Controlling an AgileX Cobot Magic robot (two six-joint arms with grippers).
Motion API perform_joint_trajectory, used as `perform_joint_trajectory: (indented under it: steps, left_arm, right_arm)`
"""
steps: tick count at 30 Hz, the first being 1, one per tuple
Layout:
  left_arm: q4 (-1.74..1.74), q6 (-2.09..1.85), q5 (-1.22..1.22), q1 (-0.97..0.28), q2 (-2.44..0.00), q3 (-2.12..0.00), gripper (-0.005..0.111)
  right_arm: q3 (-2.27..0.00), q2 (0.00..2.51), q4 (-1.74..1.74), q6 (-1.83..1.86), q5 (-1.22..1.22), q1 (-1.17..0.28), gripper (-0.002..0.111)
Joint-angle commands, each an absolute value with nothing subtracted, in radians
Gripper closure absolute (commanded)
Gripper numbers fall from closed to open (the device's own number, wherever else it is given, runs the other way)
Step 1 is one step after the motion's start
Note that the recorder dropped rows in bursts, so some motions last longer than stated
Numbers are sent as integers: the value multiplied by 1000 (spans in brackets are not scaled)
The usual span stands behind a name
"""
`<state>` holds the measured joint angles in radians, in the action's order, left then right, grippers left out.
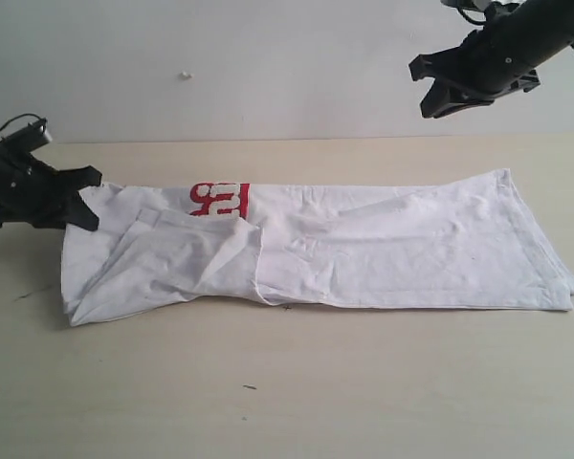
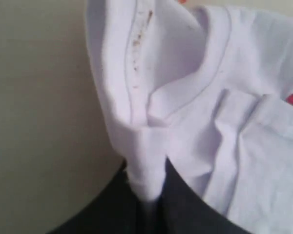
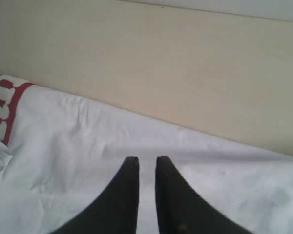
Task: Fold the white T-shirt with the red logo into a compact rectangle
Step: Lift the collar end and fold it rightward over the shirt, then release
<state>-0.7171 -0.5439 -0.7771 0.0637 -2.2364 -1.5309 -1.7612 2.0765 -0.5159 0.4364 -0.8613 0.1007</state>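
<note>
A: Pinching stage: left gripper was clamped on collar-end fabric of the white T-shirt, near the tabletop's left edge.
B: Shirt?
A: Long strip across mid-tabletop, red logo partly under a flap. Right gripper hung above the far right, tips nearly together, empty.
B: Crosswise fold looked next. Probably carry that end toward the hem, layers aligned.

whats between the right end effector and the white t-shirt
Only open air. The exterior view shows the right end effector raised clear of the white T-shirt, with nothing in the gap.
</note>
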Motion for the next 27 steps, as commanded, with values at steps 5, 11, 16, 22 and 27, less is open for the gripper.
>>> perform_joint_trajectory:
  steps: [5, 11, 16, 22, 27]
  left_arm:
    - [-805, -514, -814, -12, -2029, -1550, 107]
    - [-805, -452, -789, -197, -2009, -1654, 107]
    - [-796, -392, -758, -367, -2065, -1806, 107]
    - [-794, -302, -727, -499, -2188, -2020, 107]
    - [-832, -299, -710, -607, -2338, -2157, 107]
  right_arm:
    - [-1764, 2054, -551, 416, -872, 105, 70]
    - [-1764, 2050, -546, 369, -874, 105, 60]
    - [-1764, 2014, -544, 359, -882, 114, 60]
    - [-1764, 1927, -546, 309, -915, 181, 60]
    - [-1764, 1888, -548, 309, -957, 200, 60]
